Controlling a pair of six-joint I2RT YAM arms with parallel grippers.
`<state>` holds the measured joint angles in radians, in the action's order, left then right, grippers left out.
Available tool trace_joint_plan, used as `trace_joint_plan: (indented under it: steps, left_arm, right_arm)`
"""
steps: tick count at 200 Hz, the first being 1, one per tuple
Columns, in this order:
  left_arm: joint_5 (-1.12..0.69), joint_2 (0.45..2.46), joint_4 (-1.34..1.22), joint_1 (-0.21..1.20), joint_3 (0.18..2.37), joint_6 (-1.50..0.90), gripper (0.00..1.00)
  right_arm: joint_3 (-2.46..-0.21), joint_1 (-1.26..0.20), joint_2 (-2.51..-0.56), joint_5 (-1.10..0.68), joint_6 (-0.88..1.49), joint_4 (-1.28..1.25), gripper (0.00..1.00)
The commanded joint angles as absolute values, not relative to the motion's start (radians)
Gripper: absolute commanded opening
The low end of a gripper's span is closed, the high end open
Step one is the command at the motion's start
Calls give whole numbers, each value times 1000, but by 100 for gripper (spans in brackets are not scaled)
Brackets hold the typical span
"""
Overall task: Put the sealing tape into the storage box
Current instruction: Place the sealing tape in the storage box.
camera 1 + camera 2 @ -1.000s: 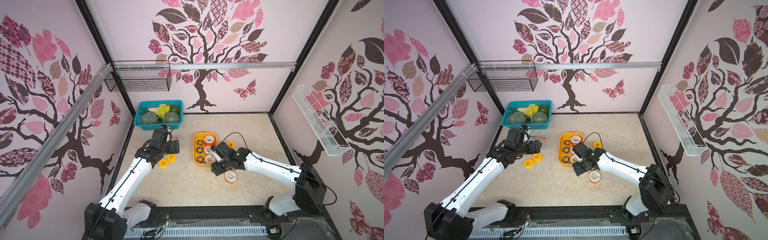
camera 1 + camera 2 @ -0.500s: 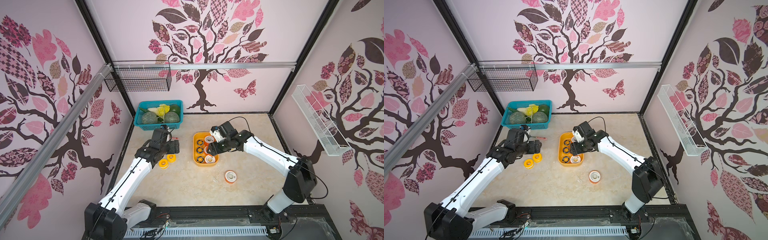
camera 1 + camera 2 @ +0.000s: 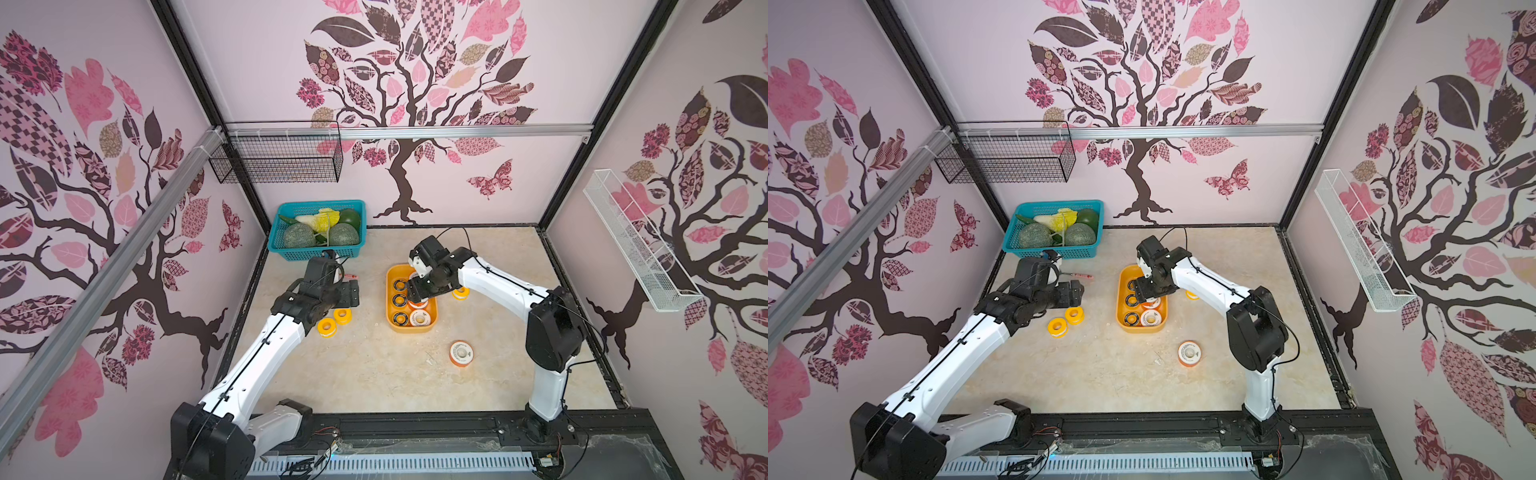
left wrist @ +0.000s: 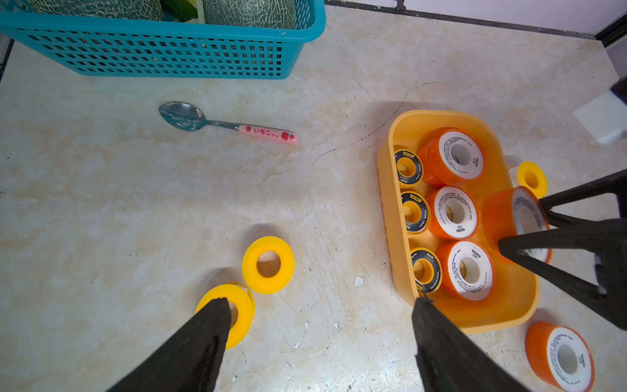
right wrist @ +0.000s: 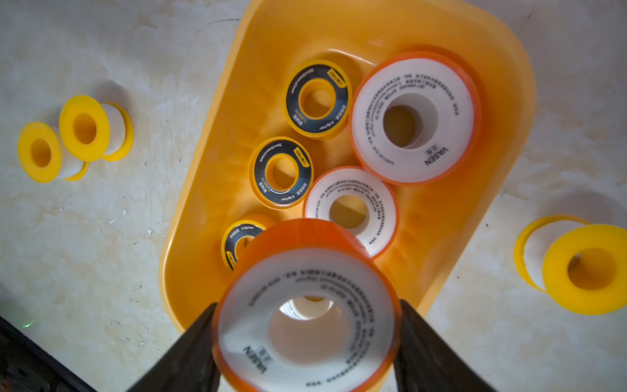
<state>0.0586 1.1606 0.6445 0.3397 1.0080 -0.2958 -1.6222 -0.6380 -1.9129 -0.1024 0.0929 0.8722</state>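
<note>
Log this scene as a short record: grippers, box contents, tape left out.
right gripper: holding an orange-rimmed spool, over the box
left gripper: open, empty, near two yellow spools
in box: three orange-rimmed spools, three black-faced spools
on table: third yellow spool beside box, loose orange-rimmed spool
also: teal basket, spoon

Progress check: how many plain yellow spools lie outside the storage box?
3: two yellow spools side by side on the table; one across the storage box from them. None appears hidden.

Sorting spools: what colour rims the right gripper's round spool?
Orange, on the round white-faced spool; best in right wrist view.
</note>
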Motion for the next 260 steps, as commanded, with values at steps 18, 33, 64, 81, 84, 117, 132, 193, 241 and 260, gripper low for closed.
trace_joint_plan:
  steps: [18, 33, 64, 81, 84, 117, 132, 193, 241, 260]
  left_arm:
    - [54, 1170, 651, 334, 1024, -301, 89]
    - [54, 1170, 651, 335, 1024, -301, 89]
    - [57, 1173, 653, 334, 1023, -301, 89]
    - [57, 1175, 655, 334, 1025, -299, 89]
    - [57, 1175, 655, 334, 1025, -299, 89]
    - [61, 1176, 657, 334, 1025, -299, 89]
    - [62, 1175, 657, 334, 1025, -299, 89]
    - [63, 1176, 659, 334, 1025, -299, 89]
    - [64, 1174, 659, 334, 1025, -298, 89]
    - [64, 1175, 660, 334, 1025, -298, 89]
  right_arm:
    - [-1688, -640, -1977, -56, 65, 923, 72]
    - [-1702, -641, -1995, -43, 63, 933, 72]
    - [-1733, -643, -2028, -24, 64, 943, 73]
    - [-1760, -645, -2052, -9, 67, 957, 72]
    - [-1763, -647, -2057, -7, 67, 961, 73]
    - [-1786, -651, -2095, 22, 79, 974, 72]
    - [-1795, -652, -2102, 28, 83, 980, 72]
    - [-1798, -654, -2110, 37, 84, 978, 72]
    - [-1818, -655, -2133, 57, 85, 996, 72]
    - [-1825, -658, -2139, 63, 85, 997, 72]
